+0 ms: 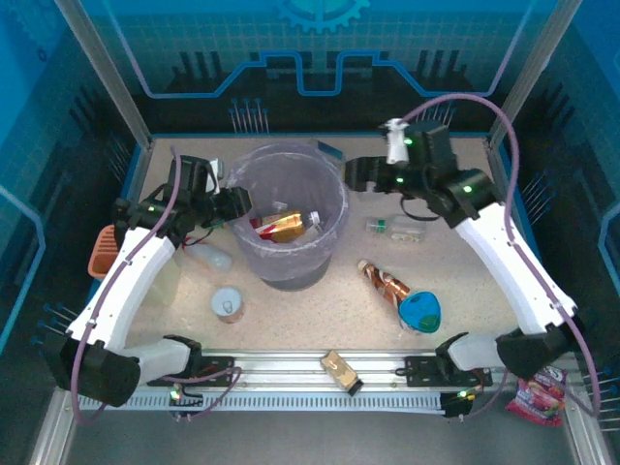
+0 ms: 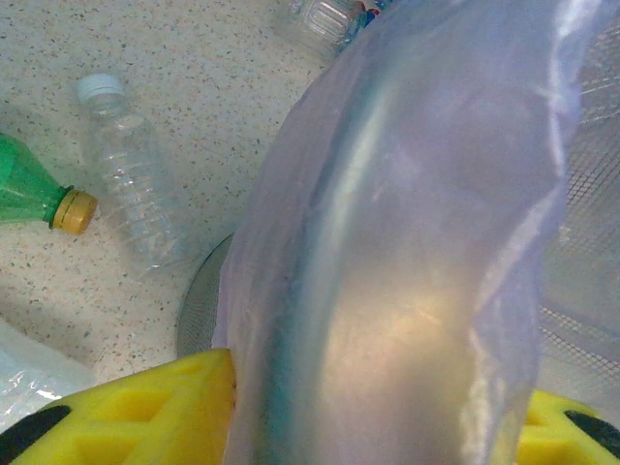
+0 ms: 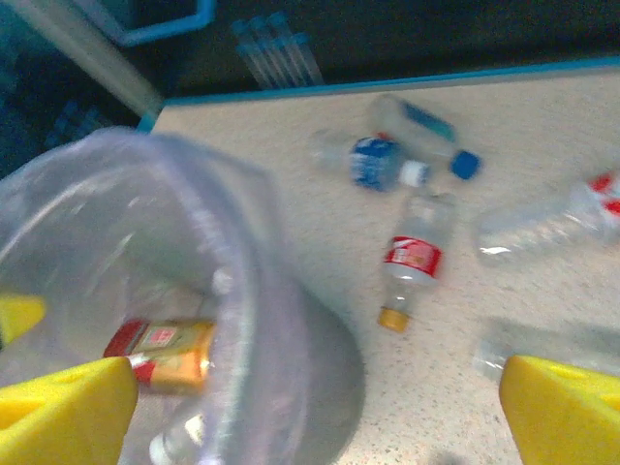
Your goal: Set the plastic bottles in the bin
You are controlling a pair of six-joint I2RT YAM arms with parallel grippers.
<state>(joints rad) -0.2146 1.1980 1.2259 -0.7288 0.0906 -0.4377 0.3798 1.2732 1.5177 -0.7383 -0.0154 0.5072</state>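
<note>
Plastic bottles lie inside and around the bin (image 1: pixel 291 262), which stands in the middle of the table (image 1: pixel 310 325). Inside the bin lies a brown bottle (image 1: pixel 286 226) with a red-gold wrapper. Just right of the bin a clear bottle (image 1: pixel 395 229) lies on its side. Further to the bin's right front there is a second brown bottle (image 1: pixel 385 284), touching a blue dish (image 1: pixel 419 310). Left of the bin lies another clear bottle (image 1: pixel 208 257), and a tin can (image 1: pixel 228 304) stands at the bin's left front.

The left jaws are at the bin's left rim. They stand apart with the bag-lined wall between them, and I cannot tell if they press it. The left wrist view shows a green bottle (image 2: pixel 34 194) on the table near the bin's foot.

The right jaws hover at the bin's right rim, wide apart. The right wrist view shows a red-label bottle (image 3: pixel 412 262) and a blue-label bottle (image 3: pixel 378 163) on the table beyond the bin.
</note>
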